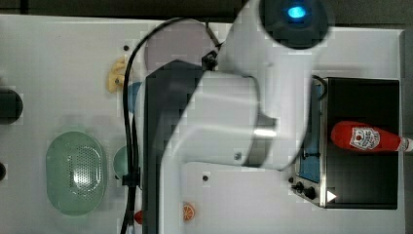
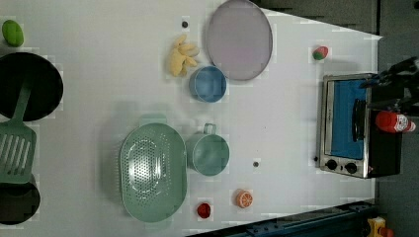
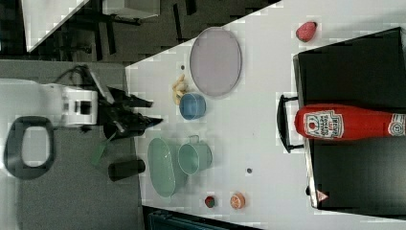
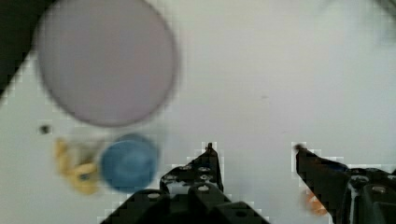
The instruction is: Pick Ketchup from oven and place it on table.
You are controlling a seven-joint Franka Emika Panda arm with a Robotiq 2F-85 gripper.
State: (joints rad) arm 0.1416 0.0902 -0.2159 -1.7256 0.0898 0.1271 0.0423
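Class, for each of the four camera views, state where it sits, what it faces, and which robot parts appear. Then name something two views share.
Top view: overhead, looking down; the white arm hides mid-table.
Left view: high, looking down on the table; oven at the left view's right.
Right view: raised, past the Ketchup lying on the oven; gripper open above the far edge.
Wrist view: looks down past the open fingers.
Shared: top and left views both show the green colander.

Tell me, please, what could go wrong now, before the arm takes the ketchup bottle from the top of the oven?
1. The Ketchup lies on its side on the oven roof, its cap near one edge; a nudge from the open tool might roll it off.
2. The bottle is round and tapered, so a grip near the neck may slip.
3. The table is crowded: the lilac plate, blue bowl and green cup leave limited bare space, so the placement could hit one.
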